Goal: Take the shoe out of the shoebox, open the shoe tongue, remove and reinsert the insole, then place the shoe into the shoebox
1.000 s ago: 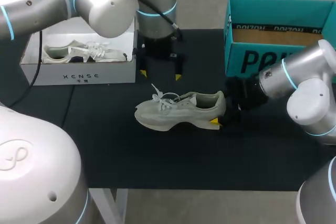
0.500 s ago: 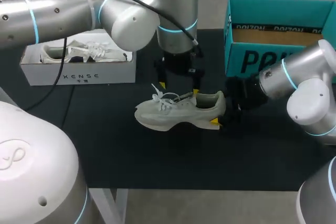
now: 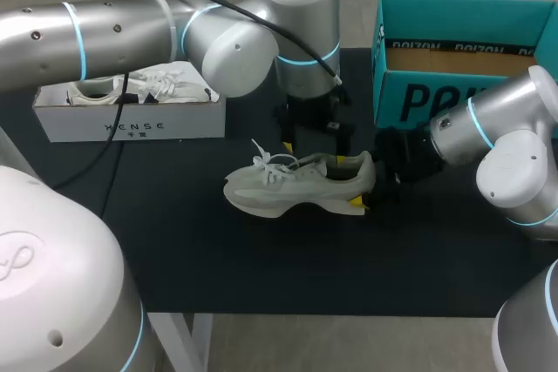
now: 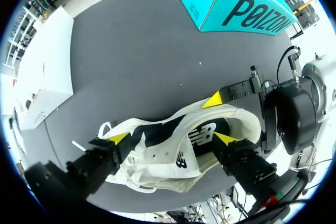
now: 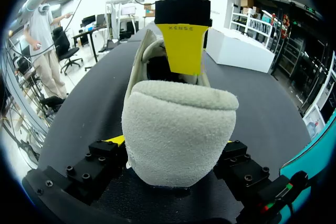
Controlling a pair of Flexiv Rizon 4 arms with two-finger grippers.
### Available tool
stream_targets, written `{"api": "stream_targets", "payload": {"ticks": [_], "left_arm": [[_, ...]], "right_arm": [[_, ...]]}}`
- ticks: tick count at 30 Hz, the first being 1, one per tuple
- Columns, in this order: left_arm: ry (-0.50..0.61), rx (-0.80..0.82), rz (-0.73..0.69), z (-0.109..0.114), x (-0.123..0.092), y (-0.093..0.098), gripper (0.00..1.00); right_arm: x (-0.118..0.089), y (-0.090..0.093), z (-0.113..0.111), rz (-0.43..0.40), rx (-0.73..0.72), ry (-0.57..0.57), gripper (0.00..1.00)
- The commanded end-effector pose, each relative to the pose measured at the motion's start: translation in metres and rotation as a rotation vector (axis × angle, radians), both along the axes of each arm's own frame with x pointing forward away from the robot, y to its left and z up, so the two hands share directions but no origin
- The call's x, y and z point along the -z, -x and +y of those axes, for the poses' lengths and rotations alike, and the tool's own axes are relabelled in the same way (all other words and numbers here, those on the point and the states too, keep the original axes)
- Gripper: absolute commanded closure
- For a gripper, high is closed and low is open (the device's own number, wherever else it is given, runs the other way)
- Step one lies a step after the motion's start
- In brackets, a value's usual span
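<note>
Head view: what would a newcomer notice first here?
The pale shoe stands on its sole in the middle of the black table, its heel clamped in the right gripper. The left gripper hangs open over the shoe. A teal box stands at the far right, a white shoebox with a second shoe at the far left.

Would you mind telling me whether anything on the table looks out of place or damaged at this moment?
Nothing stands out. The pale grey-green mesh sneaker stands upright on its sole on the black table, its heel gripped by the right hand, while the left hand hangs open over its collar.
</note>
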State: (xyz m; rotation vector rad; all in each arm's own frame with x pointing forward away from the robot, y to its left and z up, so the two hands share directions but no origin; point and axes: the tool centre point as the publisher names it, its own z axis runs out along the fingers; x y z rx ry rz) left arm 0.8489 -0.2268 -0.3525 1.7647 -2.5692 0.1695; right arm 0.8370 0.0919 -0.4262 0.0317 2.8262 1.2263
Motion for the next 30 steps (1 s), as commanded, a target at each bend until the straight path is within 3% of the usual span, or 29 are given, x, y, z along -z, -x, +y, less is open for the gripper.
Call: {"api": "stream_targets", "payload": {"ticks": [1,8,14,16,18,20,23,30], "left_arm": [[-0.025,0.0,0.035,-0.002,0.001,0.004,0.0],[-0.094,-0.071,0.059,0.017,-0.011,0.028,0.0],[-0.147,-0.191,0.018,0.032,-0.019,0.032,0.0],[-0.147,-0.199,0.005,0.033,-0.021,0.031,0.15],[-0.152,-0.207,0.003,0.034,-0.021,0.03,0.45],[-0.155,-0.212,0.004,0.034,-0.02,0.028,0.62],[-0.144,-0.237,-0.001,0.035,-0.017,0.026,1.0],[-0.058,-0.323,-0.086,0.038,-0.011,0.023,1.0]], "right_arm": [[0.007,-0.001,0.004,-0.002,0.001,0.001,1.0],[0.007,-0.001,0.004,-0.002,0.001,0.001,1.0],[0.007,-0.001,0.004,-0.002,0.001,0.001,1.0],[0.007,-0.001,0.004,-0.002,0.001,0.001,1.0],[0.007,-0.001,0.004,-0.002,0.001,0.001,1.0],[0.007,-0.001,0.004,-0.002,0.001,0.001,1.0],[0.007,-0.001,0.004,-0.002,0.001,0.001,1.0],[0.007,-0.001,0.004,-0.002,0.001,0.001,1.0]]}}
